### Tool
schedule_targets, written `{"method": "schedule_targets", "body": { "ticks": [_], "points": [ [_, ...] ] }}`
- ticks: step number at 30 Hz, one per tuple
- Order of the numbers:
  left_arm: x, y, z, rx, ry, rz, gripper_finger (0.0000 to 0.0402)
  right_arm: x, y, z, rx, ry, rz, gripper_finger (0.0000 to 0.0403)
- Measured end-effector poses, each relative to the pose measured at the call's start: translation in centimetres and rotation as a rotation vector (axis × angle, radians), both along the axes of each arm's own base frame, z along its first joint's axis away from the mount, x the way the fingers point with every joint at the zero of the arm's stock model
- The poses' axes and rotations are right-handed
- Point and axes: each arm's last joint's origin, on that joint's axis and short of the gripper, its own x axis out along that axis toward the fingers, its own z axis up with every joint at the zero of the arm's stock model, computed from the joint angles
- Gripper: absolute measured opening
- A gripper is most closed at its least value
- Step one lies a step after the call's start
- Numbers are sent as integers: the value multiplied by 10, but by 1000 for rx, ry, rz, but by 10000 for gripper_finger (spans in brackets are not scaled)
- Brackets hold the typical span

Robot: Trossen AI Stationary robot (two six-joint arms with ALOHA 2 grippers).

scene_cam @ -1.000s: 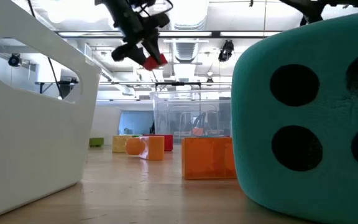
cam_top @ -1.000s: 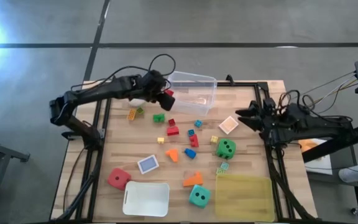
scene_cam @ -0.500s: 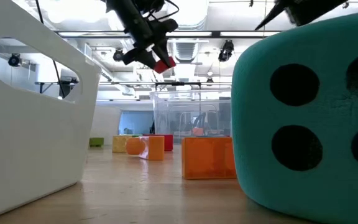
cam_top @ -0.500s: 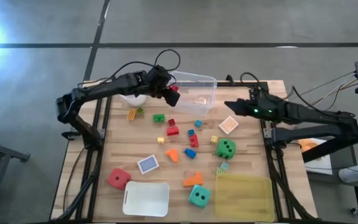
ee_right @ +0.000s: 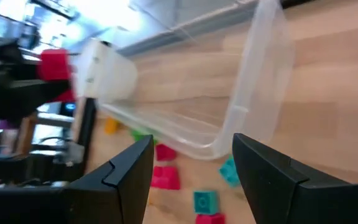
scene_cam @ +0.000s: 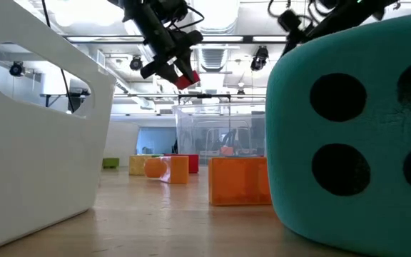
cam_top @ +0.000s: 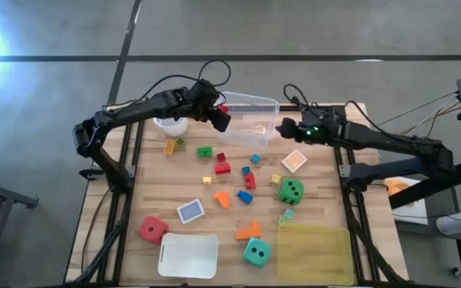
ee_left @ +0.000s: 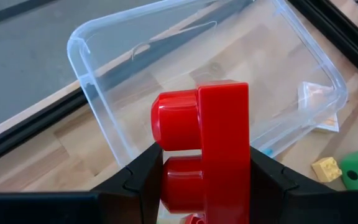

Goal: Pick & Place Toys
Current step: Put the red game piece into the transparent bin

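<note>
My left gripper (cam_top: 219, 118) is shut on a red studded block (ee_left: 204, 146). It hangs above the table at the left rim of the clear tub (cam_top: 247, 117); the low view shows the block (scene_cam: 185, 78) high in the air. My right gripper (ee_right: 191, 180) stands open at the tub's right side (cam_top: 283, 128), its fingers on either side of the tub's corner (ee_right: 229, 127) without touching it. Loose on the wood lie a green die (cam_top: 290, 190), a red die (cam_top: 152, 230), a teal die (cam_top: 255, 253), two tiles (cam_top: 190, 211) (cam_top: 294, 160) and several small blocks (cam_top: 223, 166). My left gripper pinches the red block's lower part (ee_left: 229, 190) between its two fingers, one on the studded face and one on the opposite flat face. The fingers slant down from the table's left. The block is lifted clear and sticks out beyond the fingertips.
A white cup (cam_top: 171, 125) stands left of the tub. Near the front edge lie a white tray (cam_top: 188, 254) and a yellow see-through tray (cam_top: 313, 252). In the low view the teal die (scene_cam: 355, 128) and the white tray (scene_cam: 41, 128) block most of the sight.
My right gripper has swung from the table's right edge toward the tub, rolling and tipping downward as it went, and stayed open. My left gripper has carried the red block a little toward the tub, still shut on it.
</note>
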Motion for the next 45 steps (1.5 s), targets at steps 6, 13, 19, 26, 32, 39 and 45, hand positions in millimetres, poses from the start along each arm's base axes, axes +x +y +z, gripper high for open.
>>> {"method": "schedule_targets", "body": {
  "ticks": [6, 13, 19, 26, 32, 39, 45],
  "points": [
    [1, 0, -2, -3, 4, -11, 164, 18, -17, -13, 42, 70, -23, 211],
    [1, 0, -2, -9, 7, -35, 164, 25, -32, -22, 76, 116, -32, 151],
    [1, -1, -2, -11, 7, -52, 164, 23, -40, -23, 44, 147, -22, 91],
    [1, -1, -2, -13, 6, -71, 164, 18, -44, -29, 81, 169, -20, 82],
    [1, -1, -2, -18, 4, -76, 164, 18, -45, -28, 66, 157, -11, 82],
    [1, -1, -2, -19, 3, -77, 164, 17, -50, -27, 85, 125, 11, 82],
    [1, -2, -2, -32, -3, -89, 164, 15, -54, -28, 91, 127, 8, 126]
  ]
}}
